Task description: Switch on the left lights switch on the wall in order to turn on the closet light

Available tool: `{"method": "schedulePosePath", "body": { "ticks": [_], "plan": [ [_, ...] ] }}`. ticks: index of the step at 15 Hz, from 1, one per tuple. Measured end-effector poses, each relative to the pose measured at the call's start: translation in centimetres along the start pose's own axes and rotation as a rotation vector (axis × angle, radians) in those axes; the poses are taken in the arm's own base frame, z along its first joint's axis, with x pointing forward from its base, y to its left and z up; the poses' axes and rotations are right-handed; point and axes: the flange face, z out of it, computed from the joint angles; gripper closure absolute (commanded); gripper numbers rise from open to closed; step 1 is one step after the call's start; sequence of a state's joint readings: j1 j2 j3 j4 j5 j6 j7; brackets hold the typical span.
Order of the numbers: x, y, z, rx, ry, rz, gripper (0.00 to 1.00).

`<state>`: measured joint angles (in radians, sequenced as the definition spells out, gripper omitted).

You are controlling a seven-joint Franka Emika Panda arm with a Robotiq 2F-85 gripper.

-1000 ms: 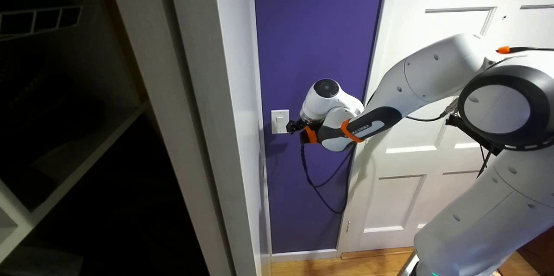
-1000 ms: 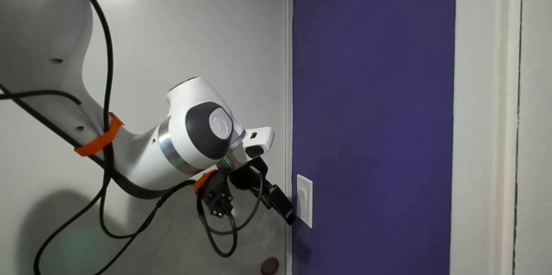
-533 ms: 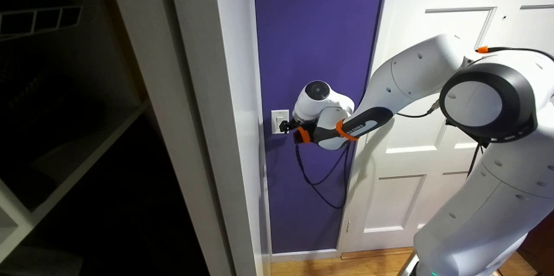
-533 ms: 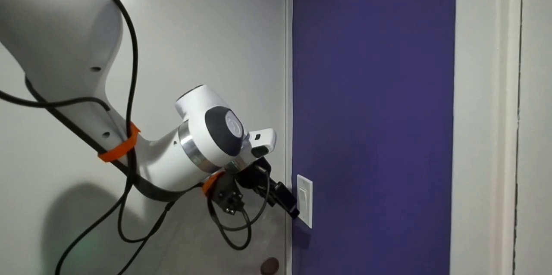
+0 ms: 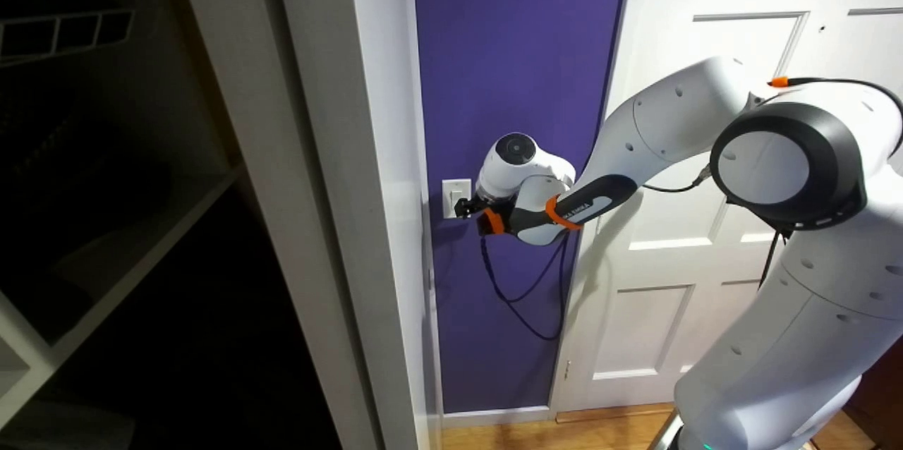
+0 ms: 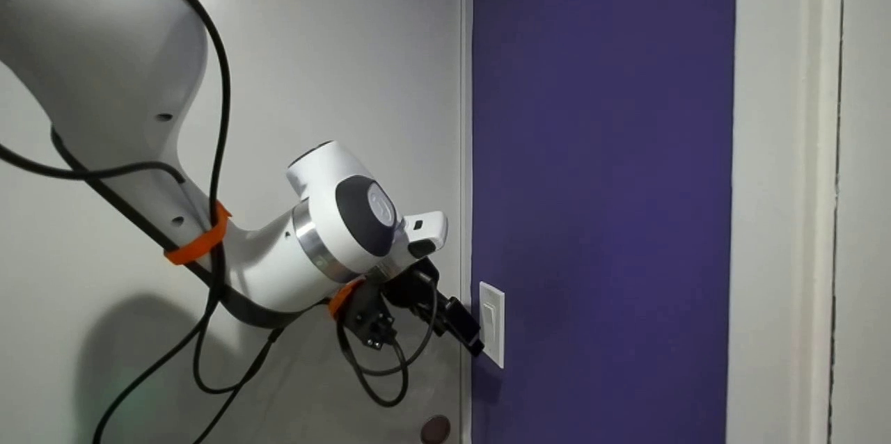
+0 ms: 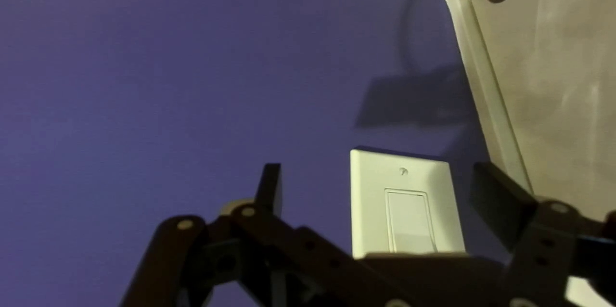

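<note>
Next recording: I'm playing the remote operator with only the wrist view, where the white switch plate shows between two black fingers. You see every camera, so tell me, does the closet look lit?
Observer: No. In an exterior view, the closet is dark inside.
Operator: How is the hand angled? My picture won't tell me.
Observer: In an exterior view, the hand slopes downward toward the purple wall; whether it touches anything, I can't tell.
Operator: And what is on the side of that wall away from the closet?
Observer: A white panelled door, seen in an exterior view.
</note>
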<state>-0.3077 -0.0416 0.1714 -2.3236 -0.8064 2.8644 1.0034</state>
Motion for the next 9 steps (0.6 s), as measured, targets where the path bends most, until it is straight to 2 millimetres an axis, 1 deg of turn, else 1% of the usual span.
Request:
{"method": "schedulePosePath", "body": {
  "ticks": [2,5,6,7,8,9],
  "plan": [
    [-0.1,-0.2,0.4,0.012,-0.002,-0.001,0.0],
    [0.5,-0.6,0.8,0.029,0.017,-0.024,0.01],
    [0.8,-0.7,0.8,0.032,0.028,-0.036,0.17],
    [1.2,-0.8,0.8,0.035,0.038,-0.045,0.26],
    [1.5,-0.9,0.9,0.036,0.047,-0.053,0.28],
    [1.8,-1.0,1.0,0.038,0.055,-0.059,0.36]
  ]
}}
